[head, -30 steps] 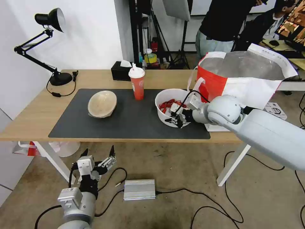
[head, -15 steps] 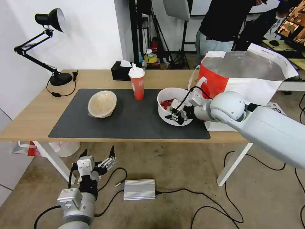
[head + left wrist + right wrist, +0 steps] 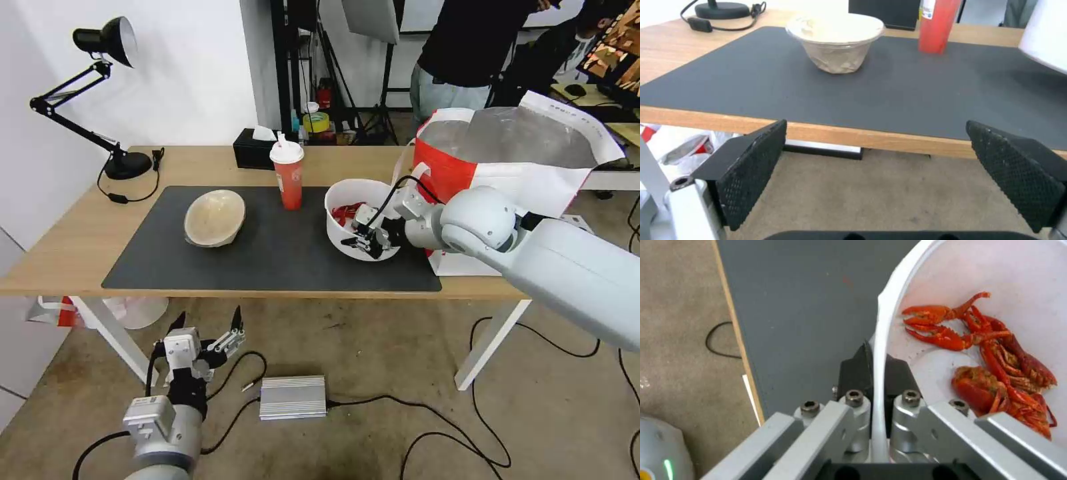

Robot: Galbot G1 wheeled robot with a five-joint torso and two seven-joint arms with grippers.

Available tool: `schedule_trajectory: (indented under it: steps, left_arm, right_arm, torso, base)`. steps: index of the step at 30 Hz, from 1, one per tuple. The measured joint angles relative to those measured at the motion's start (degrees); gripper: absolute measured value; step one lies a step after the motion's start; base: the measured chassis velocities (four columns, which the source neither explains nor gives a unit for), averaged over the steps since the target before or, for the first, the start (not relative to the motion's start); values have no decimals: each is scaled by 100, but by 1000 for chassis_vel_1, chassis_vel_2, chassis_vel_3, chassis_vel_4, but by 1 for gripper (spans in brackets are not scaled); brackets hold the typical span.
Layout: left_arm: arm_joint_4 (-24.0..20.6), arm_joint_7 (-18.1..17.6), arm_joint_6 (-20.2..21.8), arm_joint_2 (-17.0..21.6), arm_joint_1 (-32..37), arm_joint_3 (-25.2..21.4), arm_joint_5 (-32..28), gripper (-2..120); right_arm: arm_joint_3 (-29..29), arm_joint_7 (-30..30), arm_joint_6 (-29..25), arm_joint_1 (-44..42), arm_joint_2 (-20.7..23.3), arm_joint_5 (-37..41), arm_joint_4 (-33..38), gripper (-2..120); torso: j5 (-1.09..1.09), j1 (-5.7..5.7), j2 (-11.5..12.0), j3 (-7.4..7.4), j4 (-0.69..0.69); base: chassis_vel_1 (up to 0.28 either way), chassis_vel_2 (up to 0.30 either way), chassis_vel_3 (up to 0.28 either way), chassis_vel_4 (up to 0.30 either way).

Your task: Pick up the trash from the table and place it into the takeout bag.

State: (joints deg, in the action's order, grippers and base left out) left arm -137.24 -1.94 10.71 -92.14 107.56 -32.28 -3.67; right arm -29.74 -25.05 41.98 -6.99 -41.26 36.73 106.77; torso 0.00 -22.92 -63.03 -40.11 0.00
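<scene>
The large white plastic bowl [image 3: 357,200] with red crayfish shells [image 3: 996,350] sits at the right end of the dark mat [image 3: 267,260]. My right gripper [image 3: 361,244] is shut on its near rim [image 3: 880,340], one finger inside and one outside [image 3: 878,363]. The bowl looks slightly raised and tipped. A red cup [image 3: 287,175] with lid and straw stands at mid-mat, and a beige pulp bowl [image 3: 215,217] lies left of it. The takeout bag [image 3: 507,167] stands open to the right of the white bowl. My left gripper [image 3: 207,331] hangs open below the table's [image 3: 67,247] front edge.
A black desk lamp [image 3: 107,40] stands at the table's far left, and a black tissue box [image 3: 253,150] behind the cup. A small white box [image 3: 579,230] lies right of the bag. A grey metal box [image 3: 293,397] and cables lie on the floor. People stand behind the table.
My right gripper has raised the white bowl a little by its rim and drawn it slightly toward the far side. The left arm has stayed still.
</scene>
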Motion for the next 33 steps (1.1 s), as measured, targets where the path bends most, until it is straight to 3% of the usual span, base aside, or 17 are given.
schedule_trajectory:
  steps: [12, 17, 21, 23, 33]
  left_arm:
    - [42, -11, -5, 0, -17, 2, 6, 98]
    - [39, -14, -12, 0, -5, 2, 1, 103]
    - [31, -16, -14, 0, -13, 1, -6, 97]
    - [31, -19, -15, 0, -14, 1, -8, 101]
    - [31, -30, -19, 0, -19, -19, -30, 99]
  right_arm:
    - [-46, -13, 0, 146, -23, 46, 157, 0]
    - [-55, -13, -1, 232, -30, 61, 200, 0]
    - [-71, -27, -2, 304, -30, 103, 251, 0]
    - [-69, -28, -2, 328, -46, 132, 276, 0]
    - [-76, -28, -2, 455, -88, 203, 349, 0]
  torso:
    - [0, 0, 0, 0, 0]
    - [0, 0, 0, 0, 0]
    - [0, 1, 0, 0, 0]
    - [0, 1, 0, 0, 0]
    - [0, 0, 0, 0, 0]
  base:
    - [0, 0, 0, 0]
    - [0, 0, 0, 0]
    - [0, 0, 0, 0]
    - [0, 0, 0, 0]
    - [0, 0, 0, 0]
